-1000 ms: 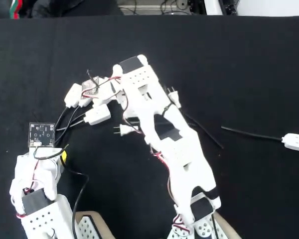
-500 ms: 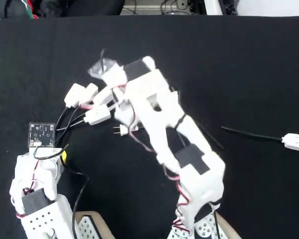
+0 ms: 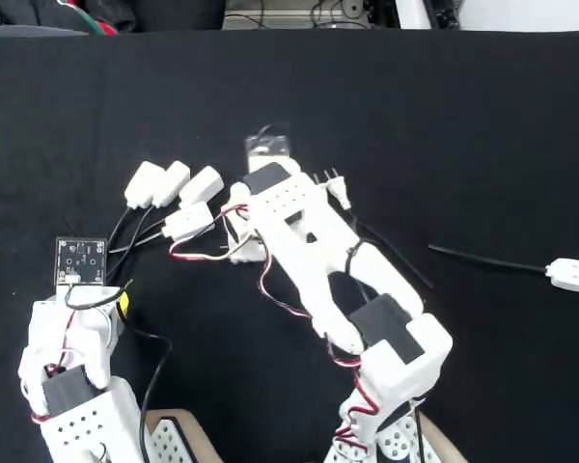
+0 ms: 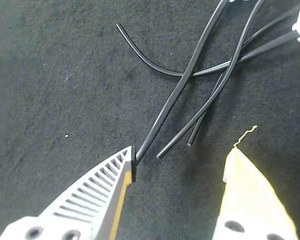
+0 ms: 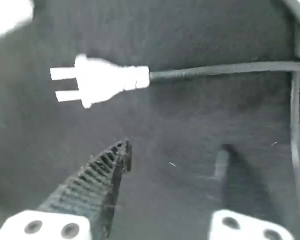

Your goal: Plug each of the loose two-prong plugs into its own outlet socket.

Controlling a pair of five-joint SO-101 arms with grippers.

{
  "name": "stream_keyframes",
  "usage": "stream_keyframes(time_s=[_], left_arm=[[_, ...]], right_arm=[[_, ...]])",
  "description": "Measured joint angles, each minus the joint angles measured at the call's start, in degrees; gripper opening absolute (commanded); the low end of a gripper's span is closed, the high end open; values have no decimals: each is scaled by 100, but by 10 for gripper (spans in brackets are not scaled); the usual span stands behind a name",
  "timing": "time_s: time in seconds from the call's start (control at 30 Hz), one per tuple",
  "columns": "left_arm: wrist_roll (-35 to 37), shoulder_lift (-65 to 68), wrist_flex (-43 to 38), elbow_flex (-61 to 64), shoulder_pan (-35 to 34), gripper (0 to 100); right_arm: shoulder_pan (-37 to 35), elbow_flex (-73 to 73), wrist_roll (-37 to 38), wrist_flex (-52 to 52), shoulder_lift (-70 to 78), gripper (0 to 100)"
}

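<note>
A white two-prong plug point(image 5: 100, 80) lies on the black cloth just ahead of my right gripper point(image 5: 172, 155), which is open with nothing between its fingers. From above, this plug point(image 3: 334, 184) rests beside the right arm, prongs pointing to the left, and the right gripper point(image 3: 266, 147) is a little to its right. Several white outlet sockets point(image 3: 172, 183) on black cords sit in a cluster left of that arm, one of them point(image 3: 188, 224) nearer the front. My left gripper point(image 4: 182, 152) is open over loose black cords point(image 4: 190, 85) and holds nothing.
Another white socket point(image 3: 571, 275) with its black cord lies at the far right of the table. The left arm point(image 3: 72, 357) stays at the front left corner. The right arm's body point(image 3: 328, 270) crosses the table's middle.
The right arm swung its gripper off the socket cluster, toward the near side and a little rightward to beside the plug. The left arm has not moved.
</note>
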Motion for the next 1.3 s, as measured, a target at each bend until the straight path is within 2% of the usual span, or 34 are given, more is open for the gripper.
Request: stream_keyframes(time_s=[0.1,0.23,0.37,0.73,0.8,0.93,1.07,1.2,1.3], left_arm=[[0,0,0,0,0,289],[0,0,0,0,0,289],[0,0,0,0,0,289],[0,0,0,0,0,289],[0,0,0,0,0,289],[0,0,0,0,0,289],[0,0,0,0,0,289],[0,0,0,0,0,289],[0,0,0,0,0,289]], right_arm=[[0,9,-870,-448,0,390],[0,62,-1846,-1160,0,279],[0,343,-2365,-1679,0,233],[0,1284,-2497,-2971,0,228],[0,1433,-2514,-3191,-44,194],[18,1609,-2514,-3341,-105,21],[88,1626,-2514,-3393,-97,43],[97,1626,-2523,-3473,-97,23],[105,1626,-2242,-3473,-97,12]])
